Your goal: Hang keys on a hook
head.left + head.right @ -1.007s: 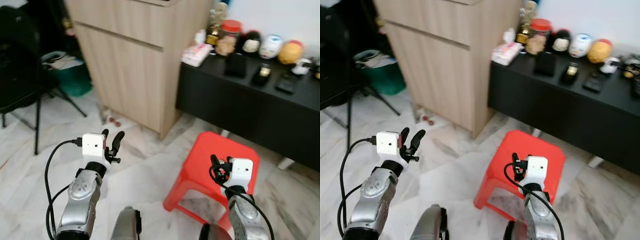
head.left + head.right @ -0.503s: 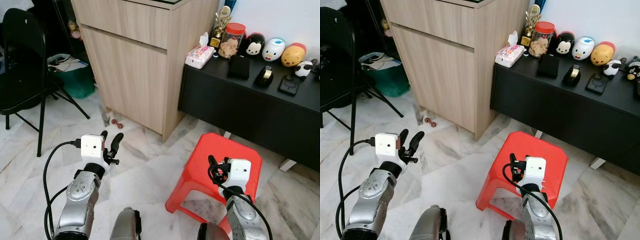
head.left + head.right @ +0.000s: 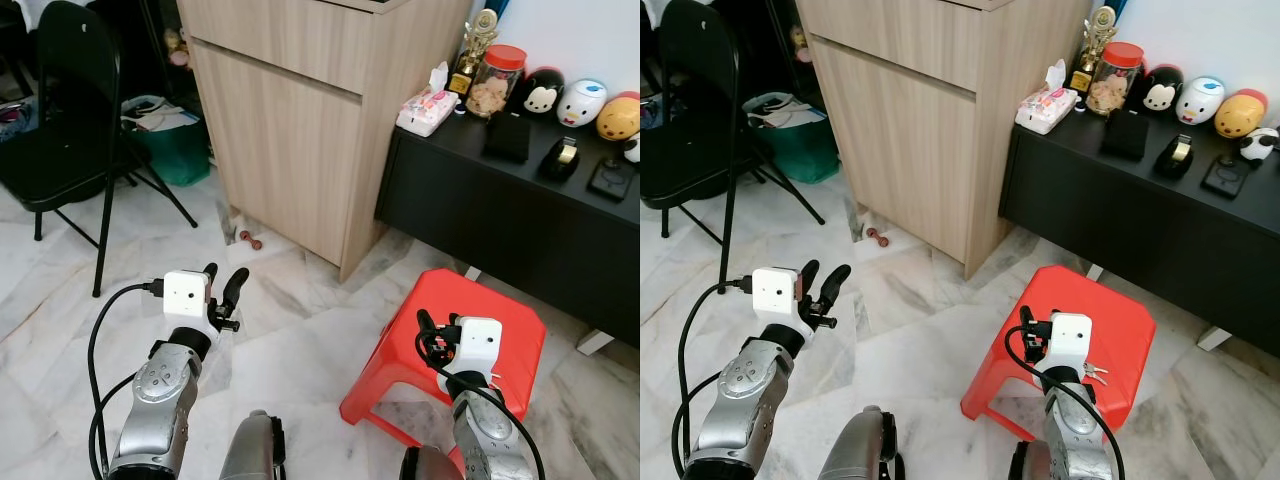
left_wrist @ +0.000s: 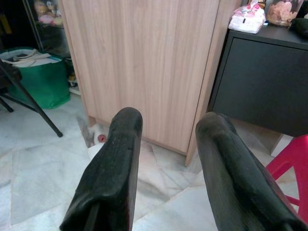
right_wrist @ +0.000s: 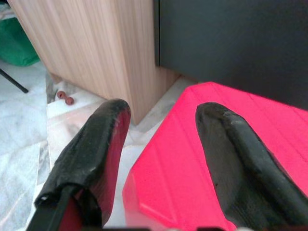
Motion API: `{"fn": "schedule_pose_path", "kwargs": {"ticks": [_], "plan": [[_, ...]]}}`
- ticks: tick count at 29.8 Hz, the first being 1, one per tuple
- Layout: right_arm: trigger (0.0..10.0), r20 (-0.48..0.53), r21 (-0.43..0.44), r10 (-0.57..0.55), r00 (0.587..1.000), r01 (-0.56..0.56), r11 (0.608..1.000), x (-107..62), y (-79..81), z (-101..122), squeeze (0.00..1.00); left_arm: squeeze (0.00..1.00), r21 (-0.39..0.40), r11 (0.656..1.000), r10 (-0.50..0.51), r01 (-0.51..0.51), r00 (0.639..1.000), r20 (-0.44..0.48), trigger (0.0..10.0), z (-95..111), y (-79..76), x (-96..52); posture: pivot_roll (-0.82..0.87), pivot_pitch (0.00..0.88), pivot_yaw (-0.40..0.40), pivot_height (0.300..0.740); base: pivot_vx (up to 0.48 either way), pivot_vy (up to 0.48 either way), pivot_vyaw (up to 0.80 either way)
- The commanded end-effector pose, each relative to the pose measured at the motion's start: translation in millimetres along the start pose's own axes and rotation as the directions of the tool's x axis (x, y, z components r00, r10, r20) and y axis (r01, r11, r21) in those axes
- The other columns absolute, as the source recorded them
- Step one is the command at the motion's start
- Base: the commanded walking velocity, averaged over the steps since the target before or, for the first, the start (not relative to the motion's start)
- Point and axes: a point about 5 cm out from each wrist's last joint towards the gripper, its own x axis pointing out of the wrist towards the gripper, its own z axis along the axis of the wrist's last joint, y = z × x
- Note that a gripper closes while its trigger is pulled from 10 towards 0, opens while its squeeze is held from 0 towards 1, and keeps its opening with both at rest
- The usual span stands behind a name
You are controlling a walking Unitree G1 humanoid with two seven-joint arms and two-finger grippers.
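— Panned leftward since a moment ago: brought more of the black chair (image 3: 70, 100) into the head views and pushed the wooden cabinet (image 3: 300, 130) and black counter (image 3: 520, 230) rightward.

— And the tools?

— Held the left tool (image 3: 222, 272) raised over the marble floor (image 3: 300, 330) and the right tool (image 3: 428, 322) over the red stool (image 3: 500, 310). Spotted small silver keys (image 3: 1095, 372) just beside the right wrist; couldn't tell whether lying on the seat.

— Left wrist view?

— Looked along two fingers (image 4: 120, 144) spread wide, nothing between, toward the cabinet.

— Right wrist?

— Showed fingers (image 5: 103, 130) likewise parted wide and empty above the stool's seat.
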Motion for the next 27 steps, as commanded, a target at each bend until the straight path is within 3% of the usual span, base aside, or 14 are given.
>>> {"fn": "schedule_pose_path", "kwargs": {"ticks": [1, 10, 27], "plan": [[10.0, -0.026, 0.004, -0.018, 1.000, 0.018, 1.000, -2.5, -3.7, -6, 0.00, 0.00, -0.007, 1.000, -0.013, 0.013, 1.000, 0.019, 10.0, 5, -3.1, 1.0, 0.14, 0.123, -0.026, 0.635, 0.251, 0.000, 0.00], [10.0, -0.078, 0.002, -0.042, 0.996, 0.043, 0.999, -5.2, -6.7, -16, 0.00, 0.00, -0.008, 1.000, -0.022, 0.022, 1.000, 0.020, 10.0, 6, -5.0, 1.9, 0.15, 0.121, -0.026, 0.635, 0.261, 0.000, -0.19], [10.0, -0.057, -0.029, -0.041, 0.998, 0.039, 0.999, -4.6, -3.7, -16, 0.00, 0.00, -0.010, 0.999, -0.037, 0.038, 0.999, 0.025, 10.0, 8, -8.1, 2.7, 0.14, 0.111, -0.022, 0.635, 0.265, 0.000, 0.00]]}}
